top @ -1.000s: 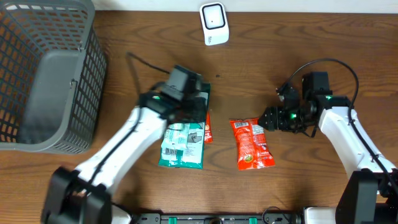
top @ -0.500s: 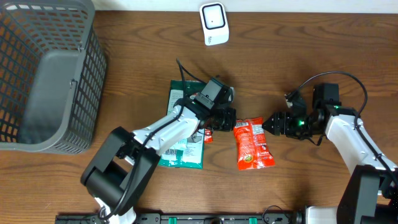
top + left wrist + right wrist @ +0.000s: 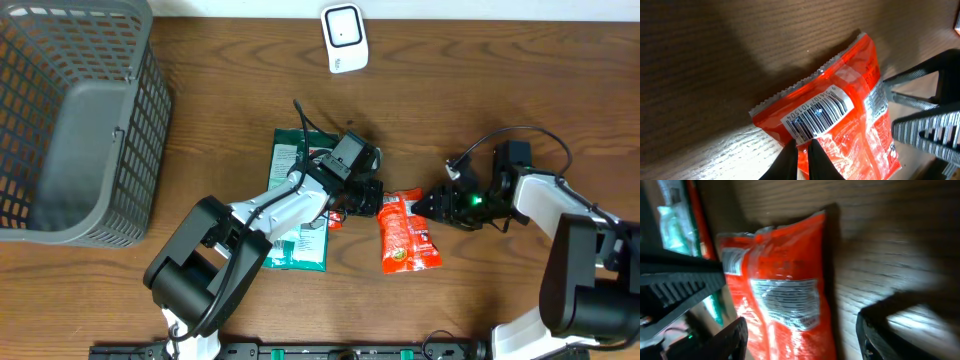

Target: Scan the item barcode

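Basket (image 3: pixel 70 120), grey plastic, sits far left on the wooden table (image 3: pixel 520 80), well apart from the rest. Green packet (image 3: pixel 295 215) lies flat left of centre, partly under the left arm, with a thin red packet (image 3: pixel 334 214) along its right edge. White scanner (image 3: pixel 344 38) is at the table's far edge near centre, well apart from the bags. Left gripper (image 3: pixel 368 198) is low at the orange snack bag (image 3: pixel 406 235), jaws together, tips against the bag's edge right beside the barcode (image 3: pixel 816 114); can't tell if any film is pinched. Orange snack bag lies on the table just right of centre, between the two grippers, white barcode label face up near its crimped top seal. Right gripper (image 3: pixel 432 203) is near the bag's upper right edge, jaws wide apart, bag ahead of the gap, one finger (image 3: pixel 732 337) at the bag's side, the other over bare wood, nothing clamped.
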Action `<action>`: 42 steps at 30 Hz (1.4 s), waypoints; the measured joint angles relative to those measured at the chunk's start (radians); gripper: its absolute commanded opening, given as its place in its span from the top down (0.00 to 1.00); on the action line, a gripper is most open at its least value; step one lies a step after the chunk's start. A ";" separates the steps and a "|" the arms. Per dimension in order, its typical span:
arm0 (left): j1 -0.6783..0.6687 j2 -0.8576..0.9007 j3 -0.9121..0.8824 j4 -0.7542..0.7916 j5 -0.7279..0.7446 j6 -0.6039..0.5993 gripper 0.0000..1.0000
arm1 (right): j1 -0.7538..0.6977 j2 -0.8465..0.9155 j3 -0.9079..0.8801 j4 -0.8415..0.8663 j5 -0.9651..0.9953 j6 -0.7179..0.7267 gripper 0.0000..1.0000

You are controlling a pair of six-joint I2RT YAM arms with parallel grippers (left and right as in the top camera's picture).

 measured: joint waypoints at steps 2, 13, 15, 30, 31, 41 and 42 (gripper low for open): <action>0.000 0.000 0.000 0.000 -0.008 0.000 0.89 | 0.000 0.017 0.000 0.002 -0.029 -0.006 0.37; 0.000 0.000 0.000 -0.010 -0.055 0.000 0.89 | 0.000 0.049 -0.004 0.007 -0.089 -0.011 0.45; 0.000 0.000 0.000 -0.014 -0.062 0.000 0.89 | 0.000 0.049 -0.015 0.022 -0.095 -0.012 0.48; -0.018 0.000 -0.018 -0.026 -0.126 -0.001 0.89 | -0.007 0.057 -0.126 0.171 -0.227 -0.019 0.62; -0.018 0.000 -0.023 -0.026 -0.129 -0.001 0.89 | -0.007 0.057 -0.133 0.185 -0.235 -0.019 0.62; -0.018 0.001 -0.031 -0.026 -0.140 -0.001 0.89 | -0.006 0.063 -0.171 0.261 -0.288 -0.010 0.63; -0.018 0.001 -0.031 -0.026 -0.140 -0.001 0.89 | -0.006 0.063 -0.172 0.265 -0.290 -0.007 0.63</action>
